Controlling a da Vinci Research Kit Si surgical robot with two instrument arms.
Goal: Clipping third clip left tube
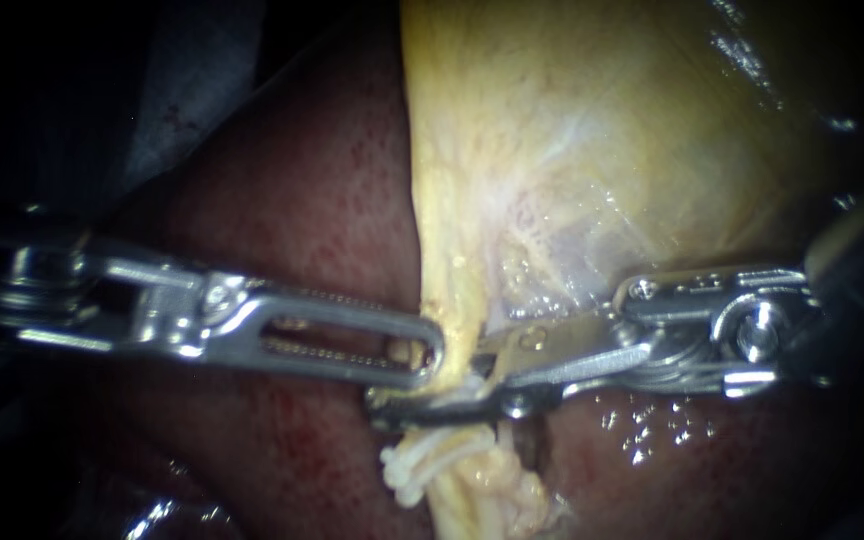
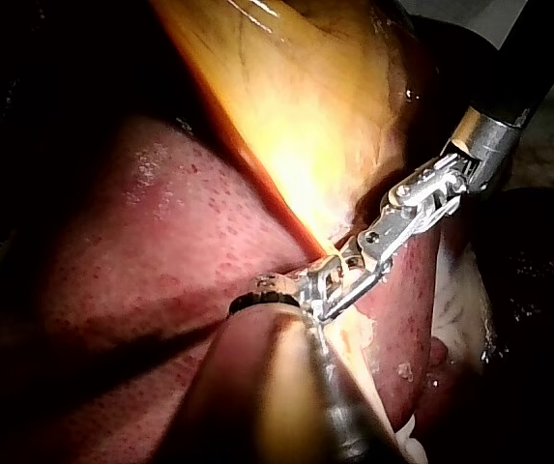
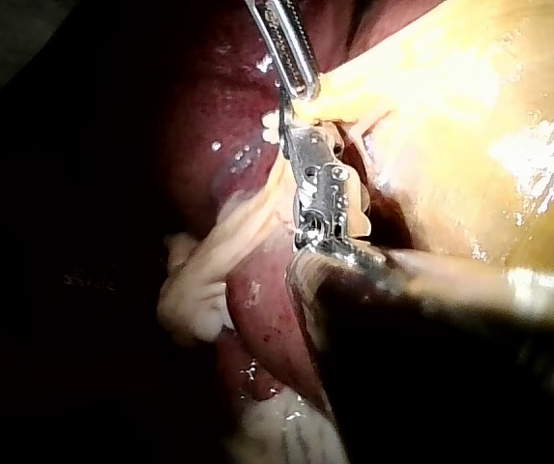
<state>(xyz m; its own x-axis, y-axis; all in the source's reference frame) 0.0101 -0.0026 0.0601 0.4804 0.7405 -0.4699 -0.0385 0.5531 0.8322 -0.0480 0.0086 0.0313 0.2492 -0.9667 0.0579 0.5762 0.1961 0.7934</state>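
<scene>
The tube (image 1: 448,318) is a thin, pale yellow strand, stretched taut and near upright, running down just past the left instrument (image 1: 430,358) tip and behind the right instrument (image 1: 422,398). Just below the right instrument, a white ridged clip (image 1: 409,468) sits on the tube.

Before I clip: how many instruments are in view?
2: left instrument enters from the left, tip at the yellowish strand; right instrument enters from the right, tip just below it. None seems hidden.
</scene>
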